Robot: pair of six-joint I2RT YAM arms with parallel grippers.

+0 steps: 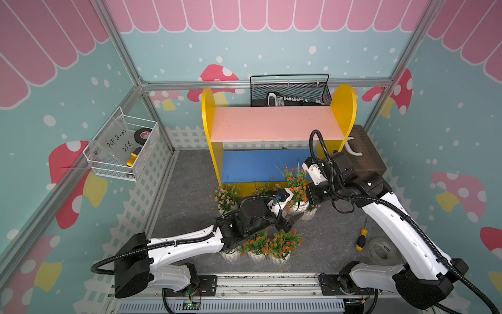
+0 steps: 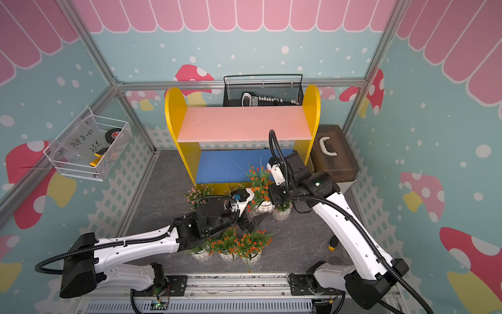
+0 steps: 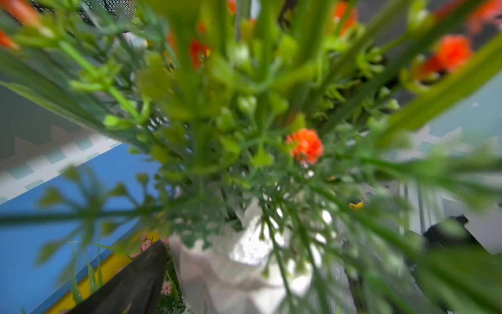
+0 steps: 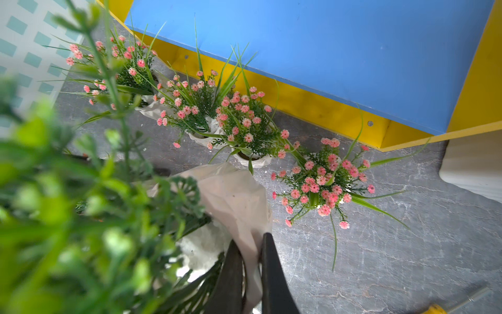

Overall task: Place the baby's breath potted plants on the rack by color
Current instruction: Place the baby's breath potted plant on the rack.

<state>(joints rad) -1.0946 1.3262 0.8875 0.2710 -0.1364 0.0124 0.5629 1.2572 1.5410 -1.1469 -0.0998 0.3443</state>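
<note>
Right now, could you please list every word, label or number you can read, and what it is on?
"PcF 8-02": handwritten on the clear sheet in the white wire basket; last digit uncertain.
"25" then an unclear mark: same sheet, below.
Red label on the tape roll: too small to read.
Print on the tool in the black wire basket: too blurred.

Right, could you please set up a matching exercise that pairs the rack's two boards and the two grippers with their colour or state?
Things:
1. upper board
2. lower board
3. left gripper
4. right gripper

Colour or state:
A. shut on the rim of a white pot
B. blue
C. open
D. pink

Pairs: 1-D, 2-B, 3-C, 4-A.
</note>
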